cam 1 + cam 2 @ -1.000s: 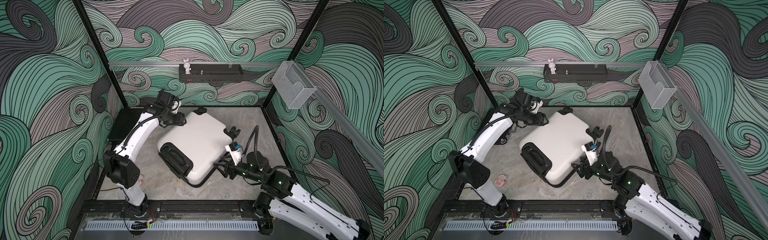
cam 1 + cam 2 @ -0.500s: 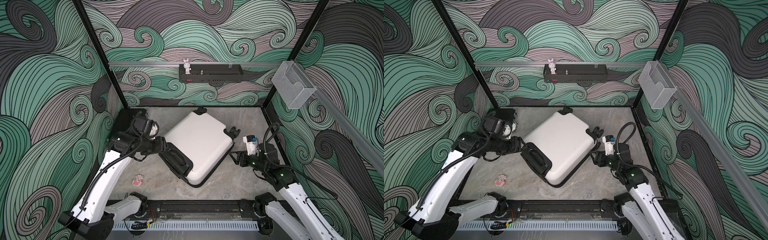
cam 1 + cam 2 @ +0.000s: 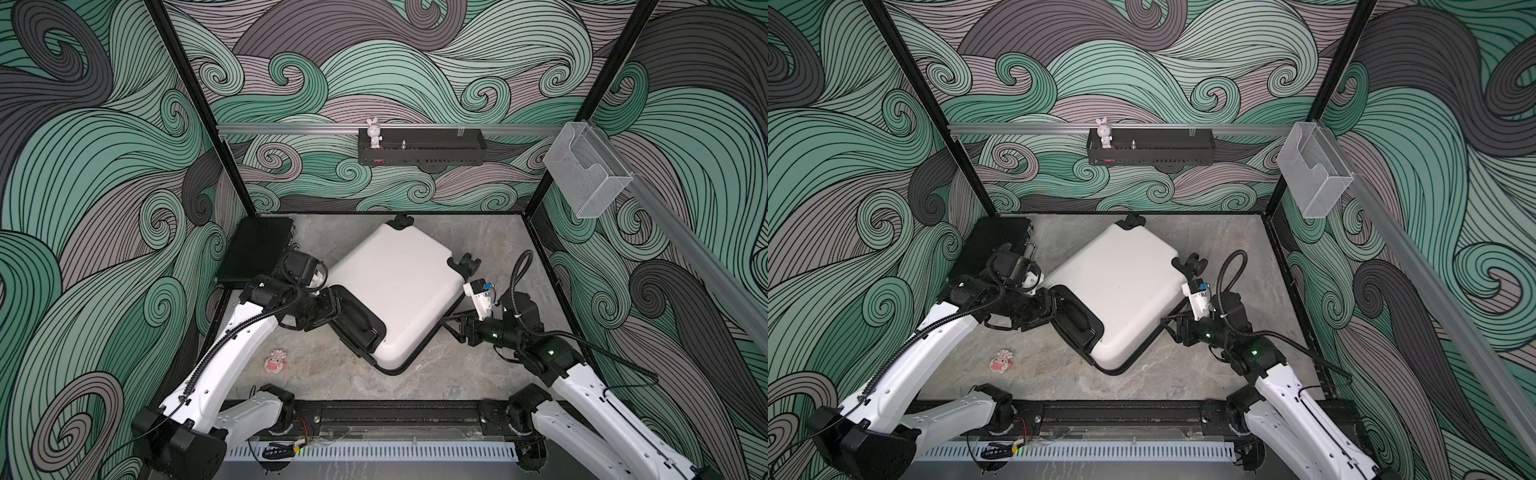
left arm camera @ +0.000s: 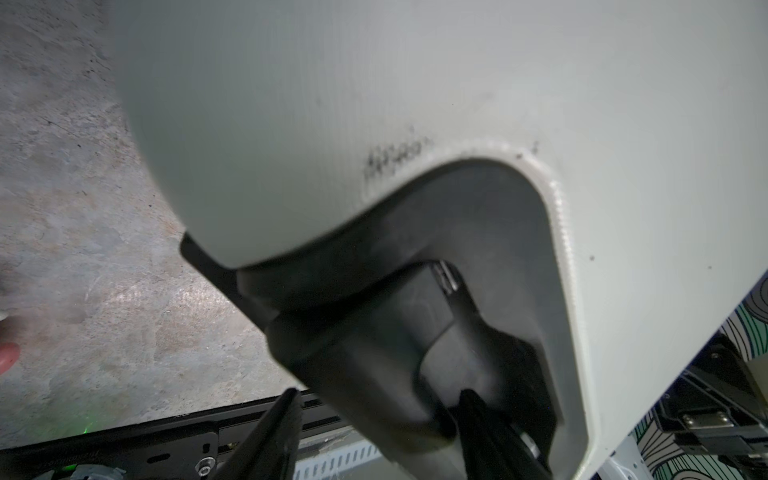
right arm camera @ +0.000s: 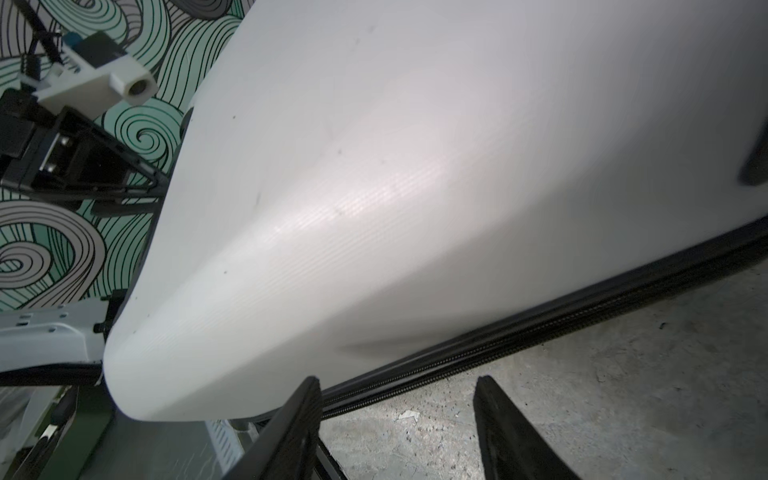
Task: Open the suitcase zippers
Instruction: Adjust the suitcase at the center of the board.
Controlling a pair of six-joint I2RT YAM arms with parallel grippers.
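Suitcase [image 3: 399, 282] lies flat on counter [image 3: 457, 374]. Left hand [image 4: 378, 399] is spread astride the black handle [image 4: 374, 345]. Right hand [image 5: 398, 380] is spread just beside the zippers [image 5: 498, 336], pinching nothing.

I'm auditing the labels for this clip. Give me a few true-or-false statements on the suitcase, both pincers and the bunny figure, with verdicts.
1. The suitcase lies flat on the table. True.
2. The right pincer holds a zipper pull. False: its fingers stand apart beside the zipper band, holding nothing.
3. The left pincer is at the black handle panel. True.
4. The suitcase is open, with its lining showing. False: its two shells are shut together.
5. The bunny figure stands on the suitcase. False: it stands on the black wall shelf.
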